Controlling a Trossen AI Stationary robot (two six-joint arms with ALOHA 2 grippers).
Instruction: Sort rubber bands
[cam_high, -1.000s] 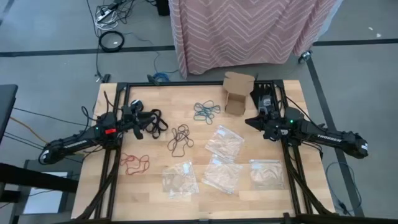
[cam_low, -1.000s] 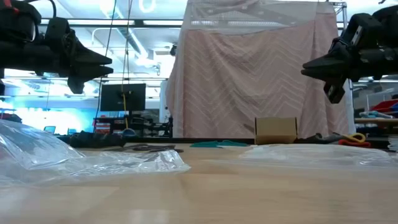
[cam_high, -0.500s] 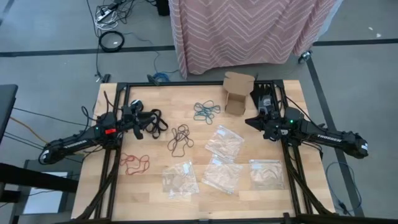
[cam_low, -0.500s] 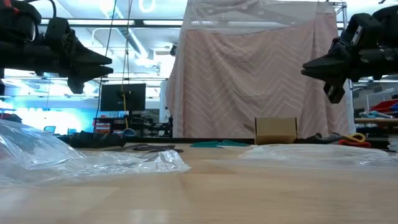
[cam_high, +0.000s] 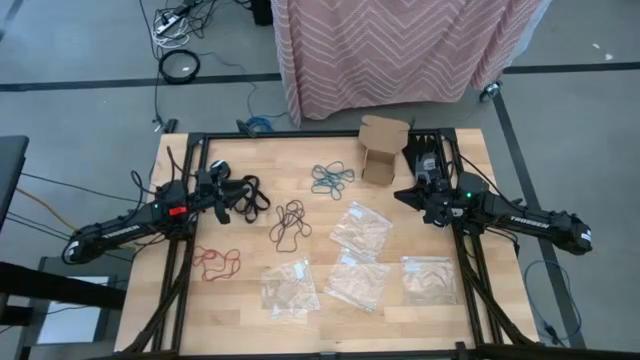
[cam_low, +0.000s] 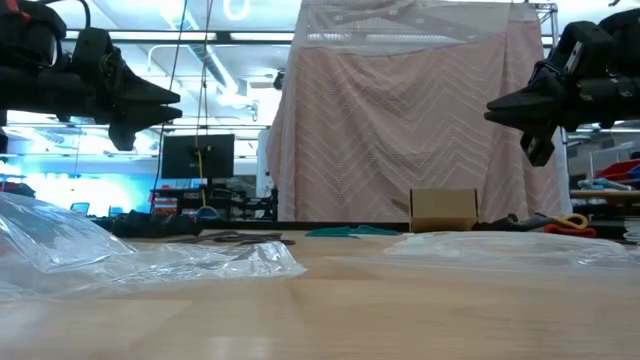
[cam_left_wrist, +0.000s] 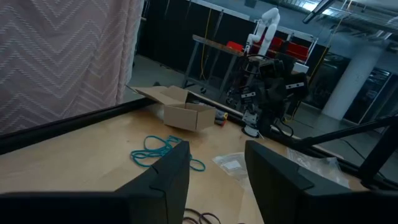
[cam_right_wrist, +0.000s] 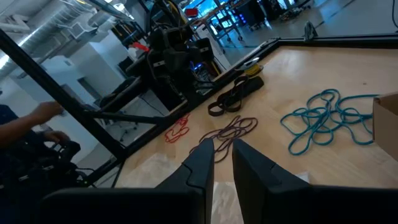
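Note:
Four clusters of rubber bands lie flat on the wooden table: black (cam_high: 248, 193), dark brown (cam_high: 289, 223), teal (cam_high: 330, 178) and red (cam_high: 216, 262). My left gripper (cam_high: 228, 196) hangs level, high over the black cluster near the left edge. It is open and nothing is between its fingers (cam_left_wrist: 217, 180). My right gripper (cam_high: 403, 194) hangs level over the right side, next to the cardboard box. Its fingers stand a narrow gap apart with nothing between them (cam_right_wrist: 223, 158). In the low view both grippers float well above the tabletop, left (cam_low: 172, 98) and right (cam_low: 492, 107).
An open cardboard box (cam_high: 383, 150) stands at the far right. Several clear plastic bags (cam_high: 360, 228) (cam_high: 290, 288) (cam_high: 428, 278) lie across the near half. Black frame rails (cam_high: 300, 134) run along the table's edges. A person's hand (cam_right_wrist: 46, 111) shows beyond the table in the right wrist view.

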